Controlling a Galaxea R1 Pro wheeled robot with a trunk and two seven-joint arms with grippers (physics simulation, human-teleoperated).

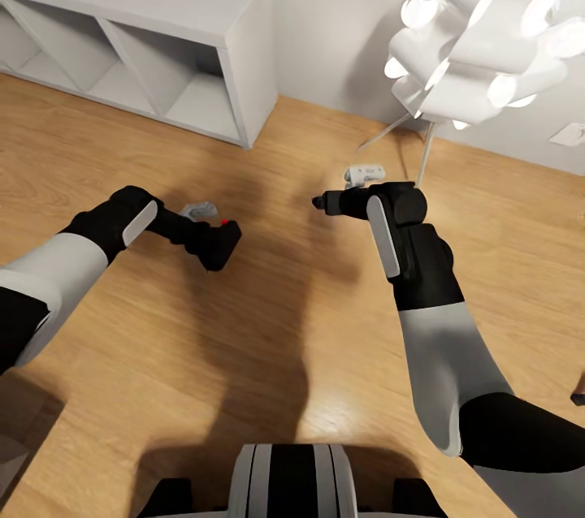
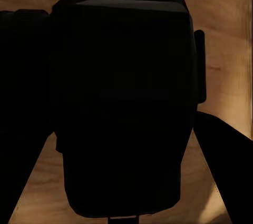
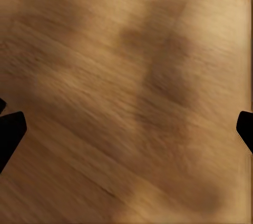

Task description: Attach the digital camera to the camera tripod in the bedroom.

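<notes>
wood floor [image 1: 268, 323], one white shelf [image 1: 162, 39], one lamp [image 1: 479, 31], one camera [image 1: 213, 242] clamped in left gripper [image 1: 218, 246], right gripper [image 3: 126, 129] spread wide, empty

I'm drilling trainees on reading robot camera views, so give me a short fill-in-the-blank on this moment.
1. The digital camera is held in the ____ claw.
2. The right claw hangs with its fingers apart over the bare wood ____.
3. The white cube shelf stands against the ____.

Missing words: left; floor; wall
</notes>
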